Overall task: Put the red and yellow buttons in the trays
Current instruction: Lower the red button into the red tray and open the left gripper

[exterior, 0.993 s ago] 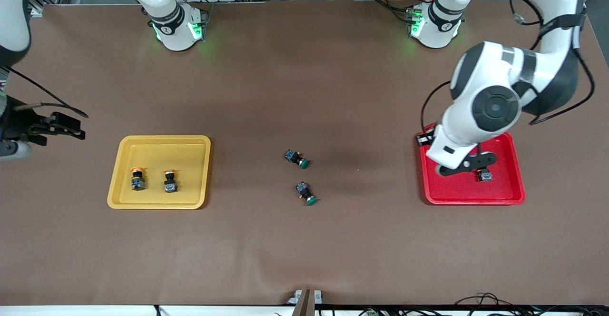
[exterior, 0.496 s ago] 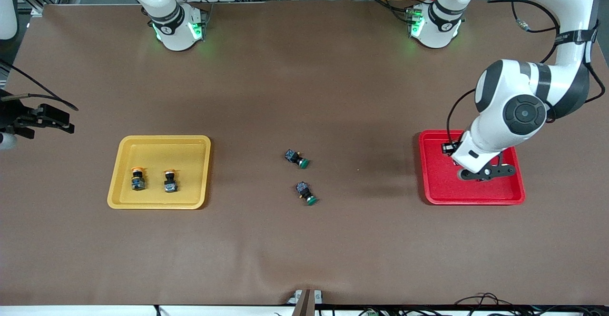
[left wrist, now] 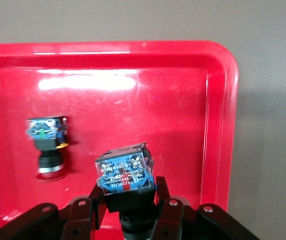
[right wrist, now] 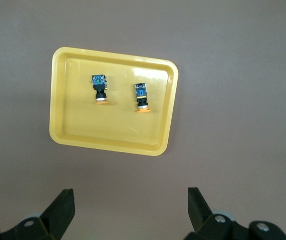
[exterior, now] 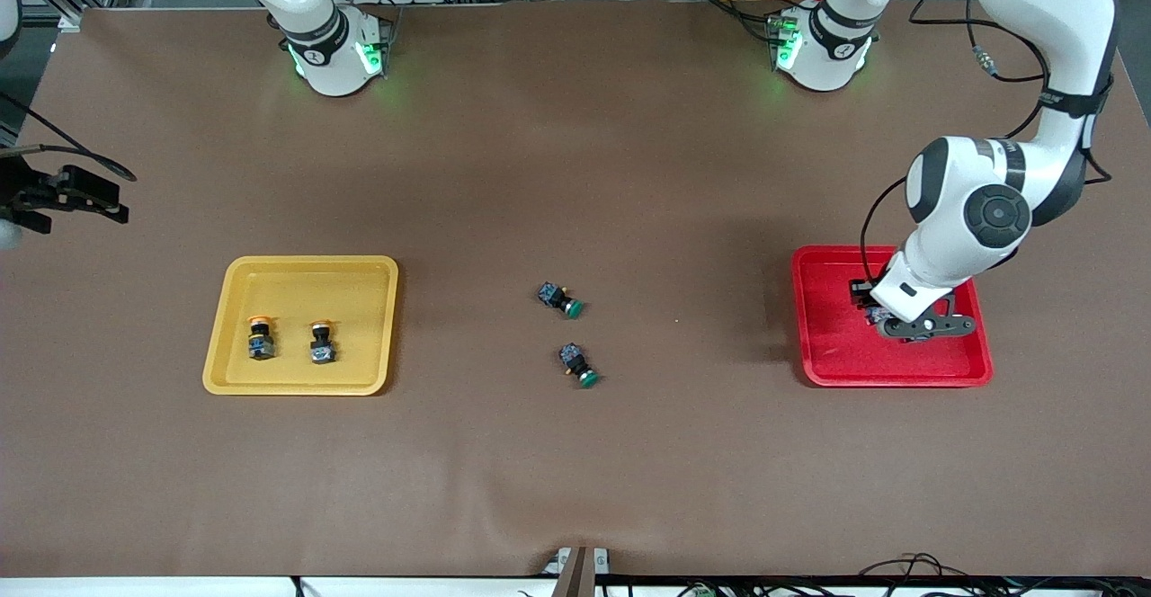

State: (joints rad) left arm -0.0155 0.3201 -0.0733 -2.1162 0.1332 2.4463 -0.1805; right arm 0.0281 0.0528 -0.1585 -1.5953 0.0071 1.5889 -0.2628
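Left end effector [left wrist: 130, 212] has shifted over red tray [left wrist: 218, 100], still clamping button [left wrist: 125, 172].

Under the left gripper [left wrist: 132, 220] the red tray [left wrist: 218, 100] looks like glossy moulded plastic — smooth, with bright streaks of reflected light. The yellow tray [right wrist: 62, 100] below the right gripper [right wrist: 127, 210] is smooth plastic too, with a duller sheen. The worktop [exterior: 575, 453] has a matt brown covering — flat and even.
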